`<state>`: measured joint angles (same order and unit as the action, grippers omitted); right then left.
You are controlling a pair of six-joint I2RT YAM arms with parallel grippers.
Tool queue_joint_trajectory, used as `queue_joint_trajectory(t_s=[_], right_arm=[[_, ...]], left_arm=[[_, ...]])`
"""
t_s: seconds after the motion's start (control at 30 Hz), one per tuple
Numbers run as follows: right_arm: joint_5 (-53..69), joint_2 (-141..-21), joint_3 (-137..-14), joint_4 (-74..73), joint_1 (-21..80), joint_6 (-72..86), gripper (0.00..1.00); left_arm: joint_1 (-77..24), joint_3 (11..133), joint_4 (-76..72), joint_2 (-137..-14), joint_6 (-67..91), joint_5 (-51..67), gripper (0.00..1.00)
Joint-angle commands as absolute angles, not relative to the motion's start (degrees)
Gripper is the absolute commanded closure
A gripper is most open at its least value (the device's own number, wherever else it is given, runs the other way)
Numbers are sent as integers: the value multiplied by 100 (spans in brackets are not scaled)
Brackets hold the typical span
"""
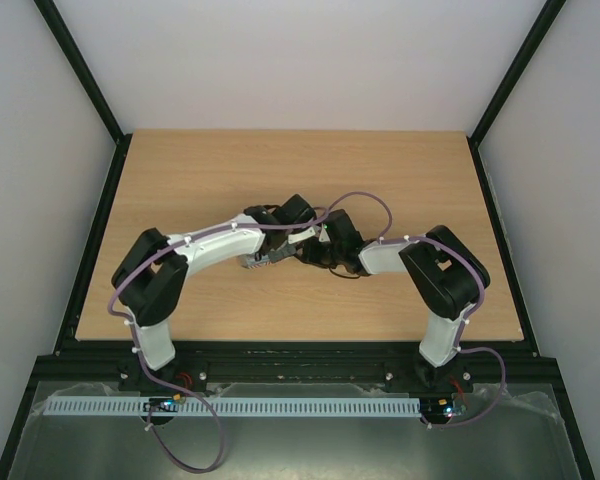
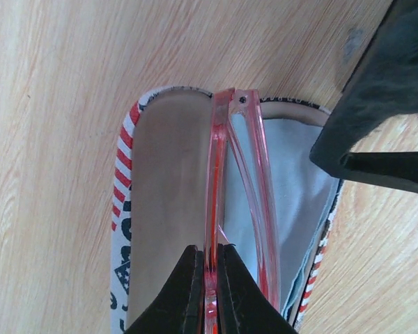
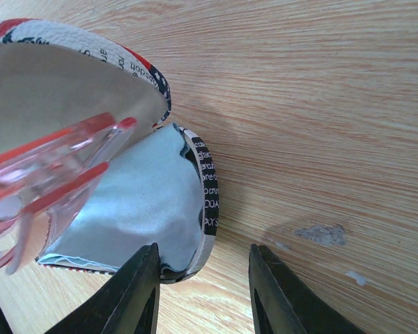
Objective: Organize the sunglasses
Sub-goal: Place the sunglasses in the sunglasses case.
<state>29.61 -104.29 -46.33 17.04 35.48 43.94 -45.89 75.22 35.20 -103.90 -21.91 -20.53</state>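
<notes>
The sunglasses (image 2: 240,181), slim with a thin red-orange frame, hang over the open flag-patterned case (image 2: 123,181). My left gripper (image 2: 210,278) is shut on one thin edge of their frame. A light blue cloth (image 2: 292,181) lies inside the case under them. In the right wrist view the sunglasses (image 3: 56,160) sit above the cloth (image 3: 139,202). My right gripper (image 3: 202,292) stands open astride the case's end rim (image 3: 210,188), its left finger against the rim, the right one apart. From above, both grippers meet at mid-table (image 1: 280,256), (image 1: 315,252).
The wooden table (image 1: 280,170) has a black frame along its left, right and near edges, with white walls behind. A pale scuff mark (image 3: 324,233) shows on the wood right of the case. One finger of the right gripper (image 2: 376,104) hangs beside the case's far end.
</notes>
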Motion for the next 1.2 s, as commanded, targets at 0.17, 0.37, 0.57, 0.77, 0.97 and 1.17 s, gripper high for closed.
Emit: queue_joint_trajectory(t_s=[0.17, 0.37, 0.57, 0.77, 0.97, 1.17], right_arm=[[2916, -10305, -4589, 1592, 3516, 4377, 65], [2932, -10310, -4571, 1642, 3516, 4401, 65], [2935, -10305, -4580, 1635, 3515, 4412, 65], [2939, -10338, -4580, 1653, 3516, 4430, 65], [2949, -10362, -4581, 1672, 3511, 4439, 65], [3003, -10380, -4588, 1728, 3507, 4486, 65]], left_arm=[[-4404, 7377, 3415, -10545, -2393, -2027, 98], [-4385, 7350, 3305, -10605, -2437, -1883, 98], [-4387, 7119, 3099, -10355, -2491, -1707, 98], [-4392, 6873, 2901, -10281, -2821, -1762, 98], [-4393, 6798, 2893, -10149, -3129, -1566, 98], [-4406, 6731, 2876, -9978, -3122, -1446, 98]])
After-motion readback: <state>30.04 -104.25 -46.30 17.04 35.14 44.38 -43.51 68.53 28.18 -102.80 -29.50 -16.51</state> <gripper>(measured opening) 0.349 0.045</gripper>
